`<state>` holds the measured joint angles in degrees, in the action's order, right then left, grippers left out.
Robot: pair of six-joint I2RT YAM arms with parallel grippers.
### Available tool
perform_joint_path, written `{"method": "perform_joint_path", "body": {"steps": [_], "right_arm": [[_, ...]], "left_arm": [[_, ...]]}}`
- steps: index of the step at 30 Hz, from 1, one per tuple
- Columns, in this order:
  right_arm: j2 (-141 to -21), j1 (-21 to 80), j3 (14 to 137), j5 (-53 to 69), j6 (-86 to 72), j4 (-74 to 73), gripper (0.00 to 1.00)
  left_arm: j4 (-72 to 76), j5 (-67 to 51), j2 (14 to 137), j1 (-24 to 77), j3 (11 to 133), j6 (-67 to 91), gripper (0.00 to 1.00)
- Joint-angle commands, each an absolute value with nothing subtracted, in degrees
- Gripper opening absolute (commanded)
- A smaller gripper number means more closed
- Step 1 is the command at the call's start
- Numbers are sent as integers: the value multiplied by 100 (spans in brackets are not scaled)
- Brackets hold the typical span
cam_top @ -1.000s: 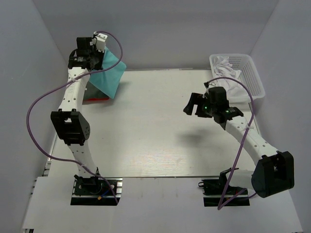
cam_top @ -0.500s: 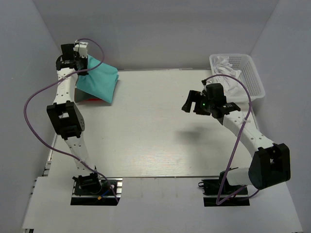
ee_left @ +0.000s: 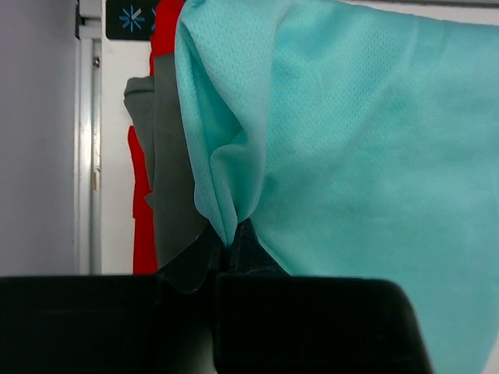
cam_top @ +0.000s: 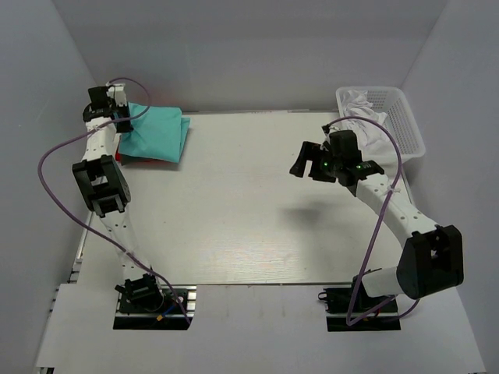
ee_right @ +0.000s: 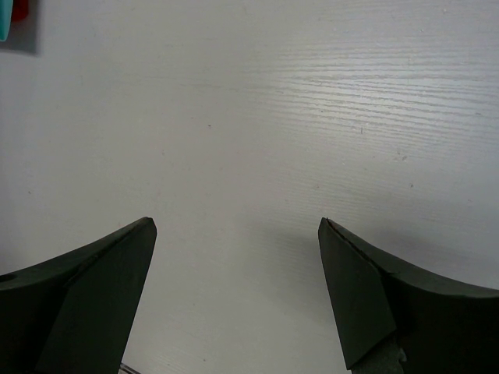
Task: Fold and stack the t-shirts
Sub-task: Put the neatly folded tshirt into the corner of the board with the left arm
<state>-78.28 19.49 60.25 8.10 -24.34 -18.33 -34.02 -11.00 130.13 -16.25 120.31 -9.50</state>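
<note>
Nearest me, at middle right of the overhead view, the right claw (ee_right: 236, 234) hangs above the bare surface (cam_top: 249, 210), jaws spread wide and holding nothing. Farther up, in the upper left corner of that view, the left claw (ee_left: 228, 253) is pinched narrow on a fold of the mint-teal shirt (cam_top: 156, 134), which lies folded on top of the pile. Through the left wrist camera I see the dark grey shirt (ee_left: 170, 187) and the red shirt (ee_left: 142, 202) peeking out past its left edge, underneath. At the far upper right, the white basket (cam_top: 405, 117) holds some pale cloth (cam_top: 362, 105).

I judge this to be the stacking step, close to its end: the teal shirt rests on the pile with my claw on its fold. Next I need to let go of the cloth and lift away cleanly, without dragging the top layer askew.
</note>
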Motion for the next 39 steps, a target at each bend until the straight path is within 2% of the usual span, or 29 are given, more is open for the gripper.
{"method": "perform_joint_path", "body": {"steps": [1,7,8,9,10,11,24,27,31,36,39], "right_arm": [[-7884,1916,6302,853,-2487,-1854,90],[-7980,1925,6319,958,-2540,-1828,90],[-7972,1925,6319,984,-2540,-1846,90],[-7980,1925,6319,993,-2540,-1863,90],[-8024,1925,6337,1002,-2549,-1855,90],[-7998,1916,6328,1028,-2558,-1863,90],[-7822,1942,6161,1327,-2479,-1644,90],[-7700,1942,6047,1371,-2426,-1591,90],[-7664,1934,5924,1397,-2426,-1529,90],[-7769,1916,5994,1433,-2329,-1555,90],[-7831,1925,6021,1494,-2347,-1564,90]], "left_arm": [[-3226,-1169,12973,-1748,12226,-678,0],[-3164,-1037,13271,-1933,12287,-195,0],[-3164,-915,13271,-1934,12287,-132,9],[-3164,-827,13271,-1934,12287,-62,45],[-3164,-635,13271,-1934,12287,43,64],[-3216,-546,13271,-1934,12287,96,99],[-3647,430,12560,-1863,12139,1282,99],[-3104,-104,12313,-1863,11708,933,99],[-3410,-1010,12507,-1863,12111,730,99],[-2559,-1257,12086,-1811,11279,668,98],[-2495,-984,12233,-1863,11494,721,100]]}}
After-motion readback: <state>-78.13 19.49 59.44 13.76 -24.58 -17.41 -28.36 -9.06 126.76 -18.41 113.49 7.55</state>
